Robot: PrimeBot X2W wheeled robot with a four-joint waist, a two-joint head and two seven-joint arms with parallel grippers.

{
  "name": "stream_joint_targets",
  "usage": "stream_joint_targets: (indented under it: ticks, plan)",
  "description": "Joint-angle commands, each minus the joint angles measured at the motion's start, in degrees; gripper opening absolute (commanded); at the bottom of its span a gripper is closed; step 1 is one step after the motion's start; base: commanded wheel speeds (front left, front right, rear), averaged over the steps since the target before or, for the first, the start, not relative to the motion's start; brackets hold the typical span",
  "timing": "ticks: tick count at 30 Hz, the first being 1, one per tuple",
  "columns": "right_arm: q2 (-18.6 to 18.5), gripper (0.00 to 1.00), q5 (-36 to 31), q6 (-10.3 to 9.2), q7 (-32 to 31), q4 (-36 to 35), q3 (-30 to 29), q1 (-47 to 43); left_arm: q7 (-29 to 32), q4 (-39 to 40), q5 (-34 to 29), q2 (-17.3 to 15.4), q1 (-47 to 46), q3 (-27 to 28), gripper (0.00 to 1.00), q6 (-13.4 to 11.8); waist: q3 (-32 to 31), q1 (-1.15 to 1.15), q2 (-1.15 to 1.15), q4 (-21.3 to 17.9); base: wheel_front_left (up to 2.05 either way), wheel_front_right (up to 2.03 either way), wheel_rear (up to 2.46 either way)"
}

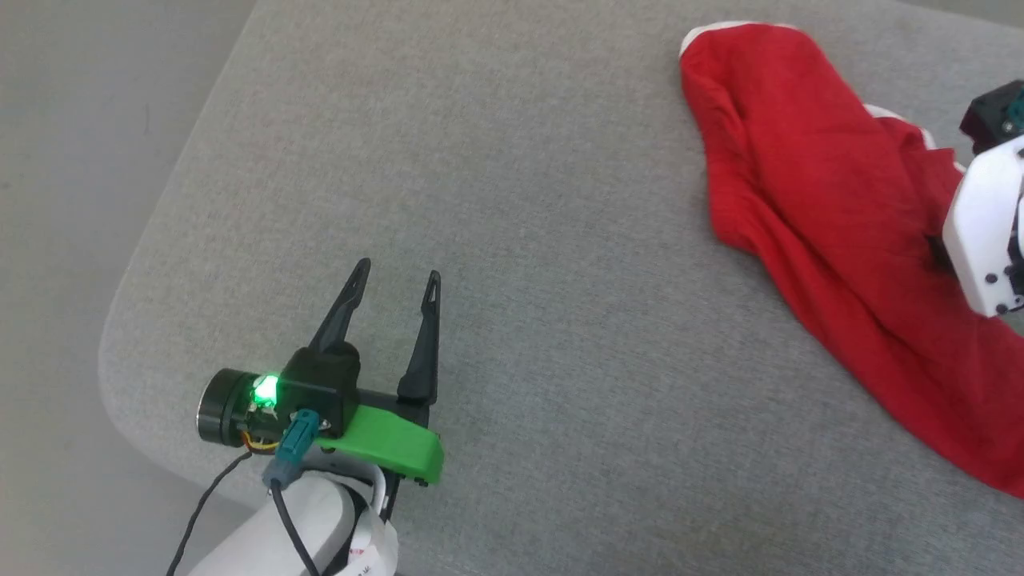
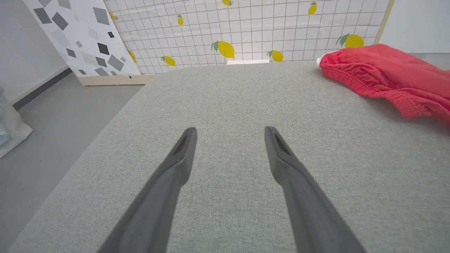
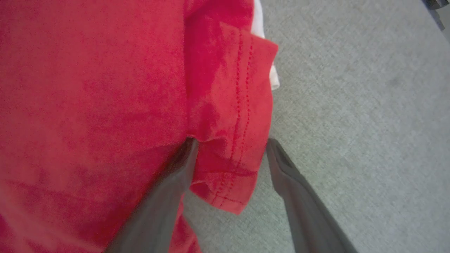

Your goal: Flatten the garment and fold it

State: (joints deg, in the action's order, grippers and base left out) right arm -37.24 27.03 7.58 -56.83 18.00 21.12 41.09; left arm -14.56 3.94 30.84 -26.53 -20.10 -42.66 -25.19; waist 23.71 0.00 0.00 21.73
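Observation:
The garment (image 1: 808, 200) is a rumpled red piece with white trim, lying at the right of the grey padded table (image 1: 560, 240). In the left wrist view the garment (image 2: 386, 75) lies at the far right, apart from my left gripper (image 2: 230, 133). That left gripper (image 1: 398, 280) stands open over bare fabric near the front left. My right gripper (image 3: 230, 146) is open, and a stitched hem flap of the garment (image 3: 232, 119) lies between its fingers, one finger pressed against the cloth. The white right wrist (image 1: 988, 232) sits over the garment's right side.
The table's rounded corner (image 1: 120, 352) drops to grey floor (image 1: 72, 160) on the left. Behind the table stand a lemon-print grid panel (image 2: 246, 28) and a panel with grey shapes (image 2: 81, 35).

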Motion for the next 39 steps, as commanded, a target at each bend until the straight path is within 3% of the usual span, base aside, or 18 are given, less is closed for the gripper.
stream_joint_targets:
  ticks: [1,2,3,4,5,14,23,30,39]
  plan:
    - [0.02,1.0,0.79,-0.09,-0.73,1.63,1.67,-0.81,-0.42,-0.06,-0.58,0.65,-0.25,0.51,1.0,0.41,1.1,0.0,0.0,0.91,0.0,0.0,0.0]
    - [-0.14,1.0,1.3,-0.09,-1.01,1.69,2.54,-1.05,-0.42,-0.01,-0.78,0.82,-0.16,0.72,1.0,0.49,1.31,0.0,0.0,0.92,0.0,0.0,0.0]
    - [-0.3,0.88,1.94,-0.09,-1.19,1.65,3.36,-1.28,-0.42,-0.02,-0.96,1.01,-0.12,0.92,1.0,0.58,1.49,0.0,0.0,0.89,0.0,0.0,0.0]
    - [-0.48,0.31,2.4,-0.09,-1.19,1.62,3.89,-1.37,-0.42,-0.07,-1.08,1.17,-0.13,1.07,1.0,0.67,1.61,0.0,0.0,0.85,0.0,0.0,0.0]
    - [-0.88,0.0,2.85,-0.09,-0.96,1.29,4.86,-1.44,-0.43,-0.21,-1.19,1.39,-0.18,1.21,1.0,0.82,1.68,0.0,0.0,0.78,0.0,0.0,0.0]
    - [-3.03,0.0,4.66,-0.09,8.34,0.26,4.31,0.02,-0.43,-2.42,-1.03,1.81,-0.1,1.78,1.0,2.02,-1.8,0.0,0.0,-1.95,0.0,0.0,0.0]
    - [-10.73,0.0,4.18,-0.09,15.31,-1.3,-0.93,-1.37,0.22,-2.94,-0.15,1.06,0.3,1.81,1.0,2.5,-4.58,0.0,0.0,-6.12,0.0,0.0,0.0]
    - [-15.32,0.0,-2.21,-0.09,23.12,2.58,-6.54,0.47,0.65,-2.17,-0.19,1.51,-0.65,1.29,1.0,2.72,-2.69,0.0,0.0,-6.42,0.0,0.0,0.0]
    - [-14.12,0.0,-10.39,-0.09,29.57,11.37,-8.6,3.88,0.51,-1.96,-0.24,1.64,-1.09,1.29,1.0,2.81,-0.41,0.0,0.0,-5.08,0.0,0.0,0.0]
